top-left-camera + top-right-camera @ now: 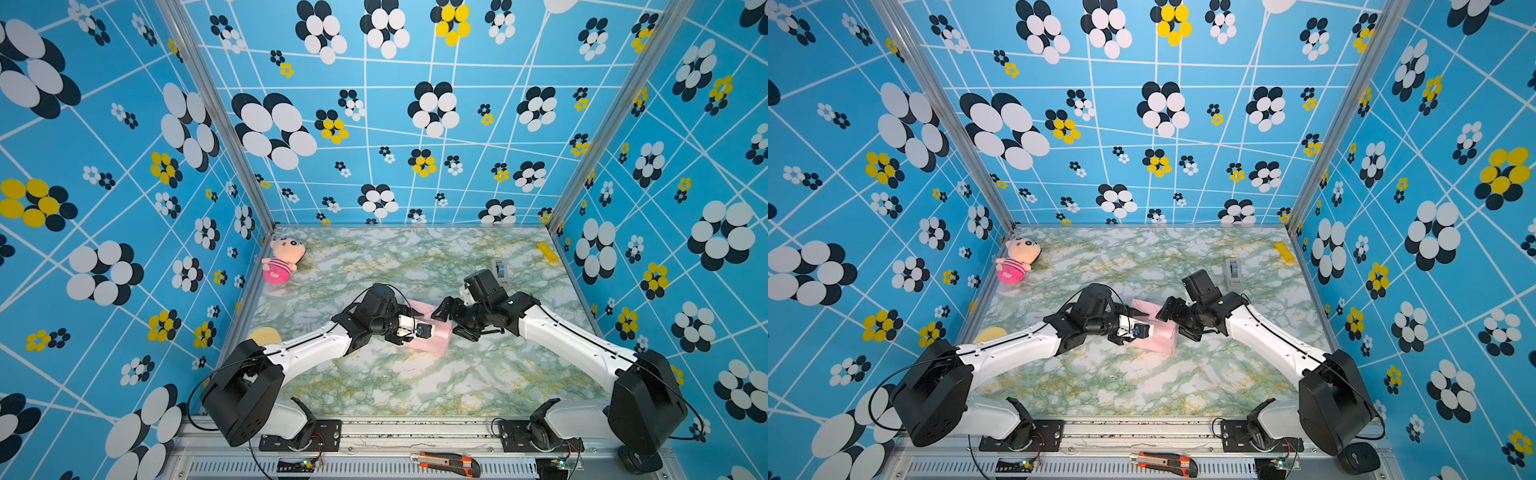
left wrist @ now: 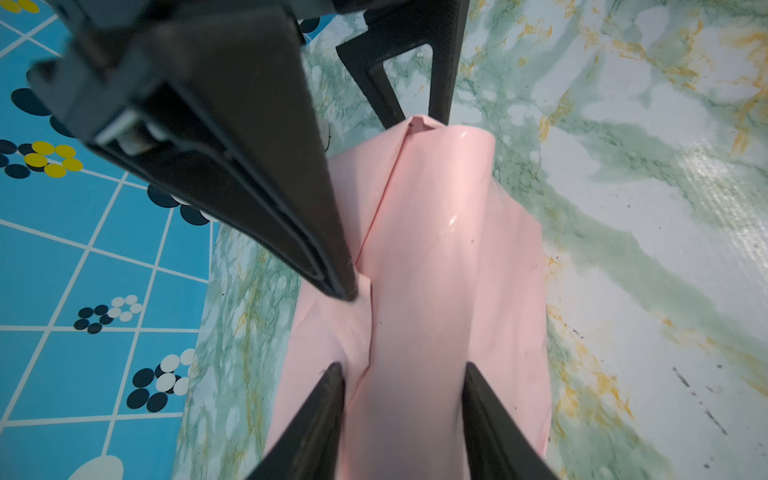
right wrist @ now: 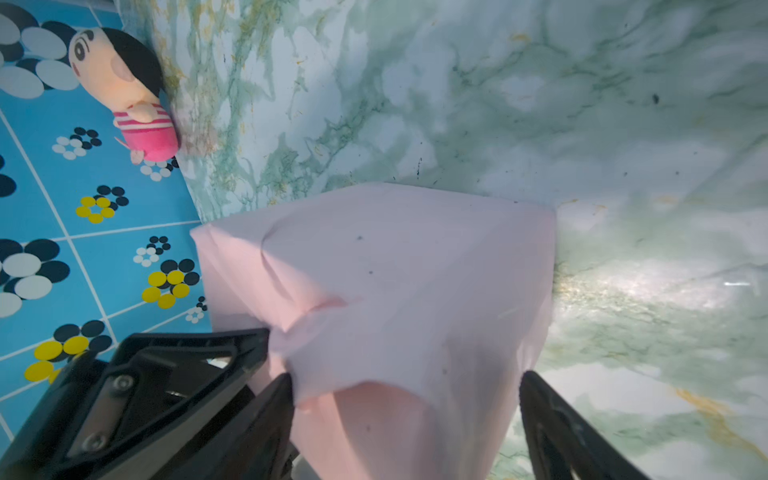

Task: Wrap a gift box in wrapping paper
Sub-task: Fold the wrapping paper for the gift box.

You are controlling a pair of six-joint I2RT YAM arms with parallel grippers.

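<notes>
Wrapping paper (image 3: 395, 257) already hides the gift box on the bench (image 1: 415, 382). The left gripper (image 2: 403, 368) clamps the gift box through it, while the right gripper (image 3: 406, 376) gapes, holding nothing. The ends seem unsealed.

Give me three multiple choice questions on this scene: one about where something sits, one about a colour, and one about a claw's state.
1. Where does the plush doll lie on the table?
A. middle of the near edge
B. far left corner
C. far right corner

2. What colour does the wrapping paper show outward?
A. blue
B. yellow
C. pale pink

3. How is the right claw?
A. open, astride the wrapping paper
B. shut on the doll
C. out of sight

Answers:
1 B: both top views show it in that corner.
2 C: the top views and the left wrist view show pink folds.
3 A: its wrist view shows the jaws spread either side of the paper.
</notes>
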